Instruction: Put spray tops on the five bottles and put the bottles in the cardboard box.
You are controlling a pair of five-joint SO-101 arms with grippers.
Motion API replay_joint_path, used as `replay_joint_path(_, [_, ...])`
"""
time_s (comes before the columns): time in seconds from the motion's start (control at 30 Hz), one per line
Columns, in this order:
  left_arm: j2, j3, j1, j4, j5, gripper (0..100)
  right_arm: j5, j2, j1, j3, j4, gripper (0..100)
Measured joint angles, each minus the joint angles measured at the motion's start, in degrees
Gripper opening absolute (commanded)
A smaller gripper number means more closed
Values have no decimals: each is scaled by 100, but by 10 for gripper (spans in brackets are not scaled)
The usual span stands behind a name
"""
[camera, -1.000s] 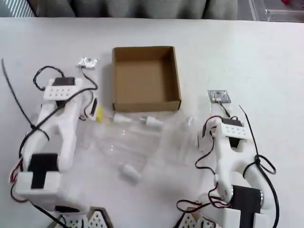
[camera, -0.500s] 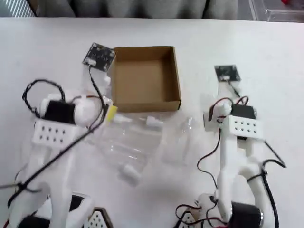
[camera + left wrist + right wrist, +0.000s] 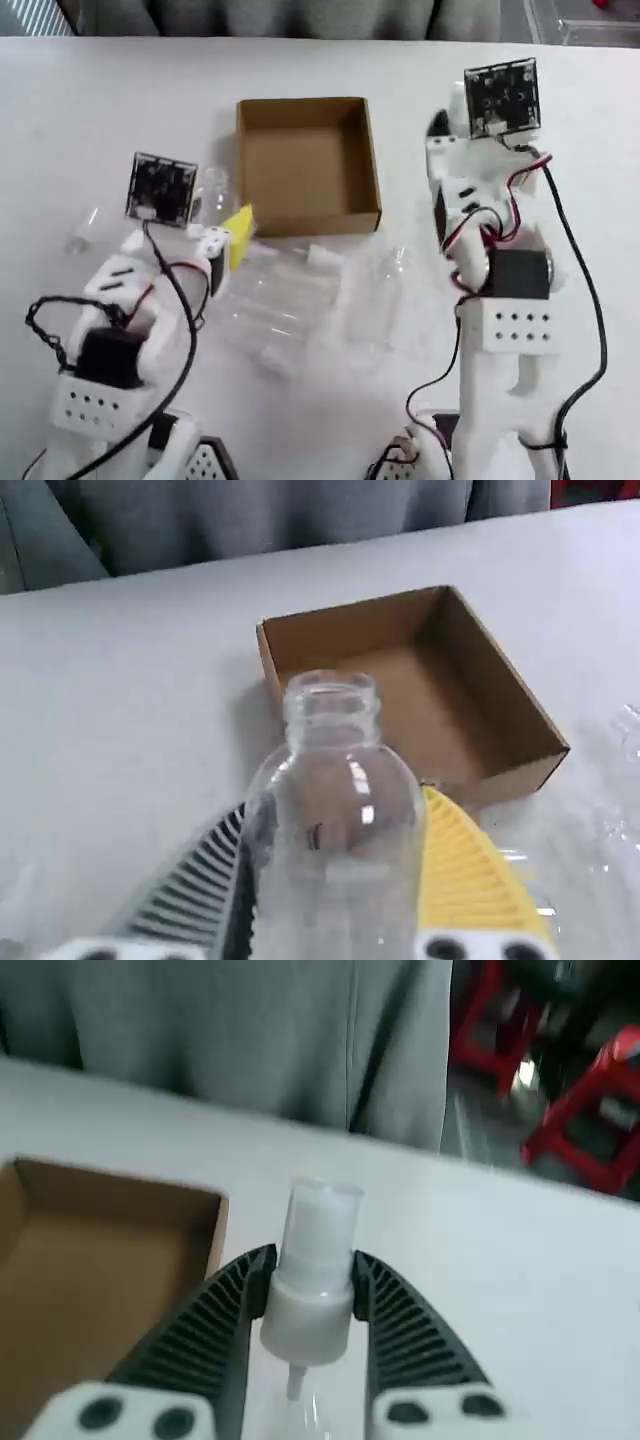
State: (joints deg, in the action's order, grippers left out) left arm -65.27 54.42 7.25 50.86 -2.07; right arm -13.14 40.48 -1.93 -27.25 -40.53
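Aloft: left jaws round bottle point(image 3: 335, 810), right jaws round spray top point(image 3: 312, 1280).

The cardboard box point(image 3: 305, 165) is brown, the bottle point(image 3: 335, 820) clear, the spray top point(image 3: 309, 1295) white.

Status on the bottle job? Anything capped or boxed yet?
Done: nothing; the cardboard box is empty. In hand: the left gripper holds an uncapped bottle, and the right gripper holds a spray top. To do: join those two, cap the clear bottles lying in front of the box, then box all five.
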Motion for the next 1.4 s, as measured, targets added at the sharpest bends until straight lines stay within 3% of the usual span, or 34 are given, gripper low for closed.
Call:
replay_joint_path(0.2, [-1116,1178,158,-1275,0,22,985,554,-738,0,721,16])
replay_joint_path(0.33, [-2066,1855,492,-1591,0,22,1363,826,-1213,0,862,16])
replay_joint_path(0.57, [-3771,3015,888,-1653,0,22,1389,1116,-2470,0,2048,16])
replay_joint_path(0.8, [-3833,3560,923,-1653,9,22,1213,1134,-3516,158,2418,16])
replay_joint_path(0.9, [-3833,3903,923,-1811,387,22,1090,914,-3886,457,2418,16])
replay_joint_path(1.13, [-3833,4167,923,-2171,853,22,967,642,-3938,686,2418,16])
replay_joint_path(1.4, [-3833,4167,923,-2189,853,22,967,642,-3279,18,2418,16])
